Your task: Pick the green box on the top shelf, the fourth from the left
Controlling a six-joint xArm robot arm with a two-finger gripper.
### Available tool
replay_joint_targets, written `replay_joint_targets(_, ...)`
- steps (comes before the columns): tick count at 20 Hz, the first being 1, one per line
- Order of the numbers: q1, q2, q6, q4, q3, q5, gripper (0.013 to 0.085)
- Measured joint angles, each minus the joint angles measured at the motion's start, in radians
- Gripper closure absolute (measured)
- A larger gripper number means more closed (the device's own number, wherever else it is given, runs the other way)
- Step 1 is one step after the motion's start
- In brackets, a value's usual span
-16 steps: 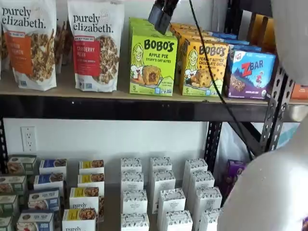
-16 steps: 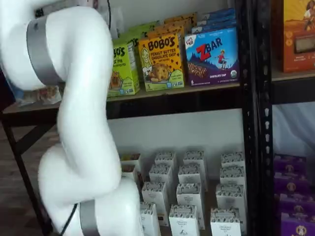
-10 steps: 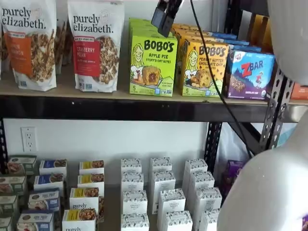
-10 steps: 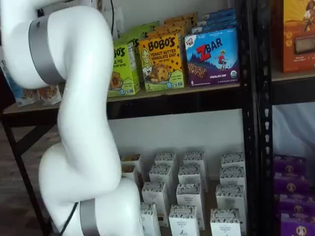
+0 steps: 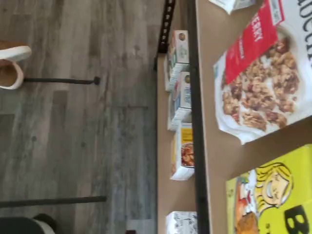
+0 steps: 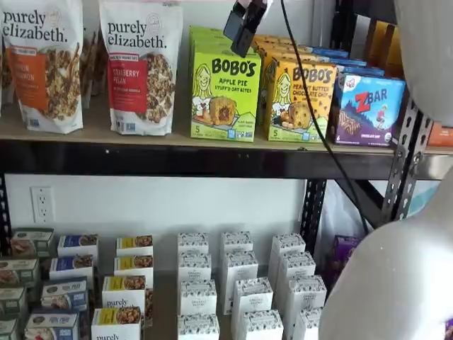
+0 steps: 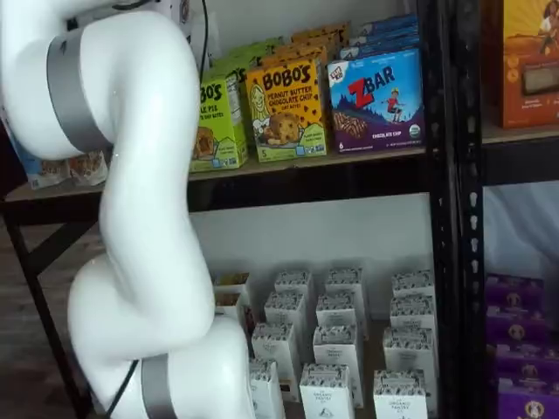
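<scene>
The green box (image 6: 225,92) stands upright on the top shelf (image 6: 177,160), printed "BOBO'S Apple Pie", with more green boxes behind it. It also shows in a shelf view (image 7: 217,118), partly hidden by my white arm, and in the wrist view (image 5: 273,195) as a lime-green face with a cartoon girl. My gripper (image 6: 243,28) hangs from the view's top edge, just above the box's upper right corner and in front of it. Only its black fingers show, with no clear gap and nothing in them.
Two Purely Elizabeth bags (image 6: 141,67) stand left of the green box. A yellow-orange Bobo's box (image 6: 299,99) and a blue ZBar box (image 6: 368,108) stand right of it. Small white cartons (image 6: 237,280) fill the lower shelf. My white arm (image 7: 131,218) covers the right side.
The gripper has shifted slightly right and down near the green box's top. The boxes have not moved.
</scene>
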Motion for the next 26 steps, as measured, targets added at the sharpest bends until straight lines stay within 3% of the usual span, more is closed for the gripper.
replay_joint_targets(7,0.0,0.0,-0.015,-0.012,0.044,-0.097,0.013)
replay_joint_targets(15,-0.017,0.036,-0.035,-0.012,0.024,-0.149,0.013)
replay_joint_targets(26,-0.061,0.093,-0.081,-0.035,-0.03,-0.145,0.013)
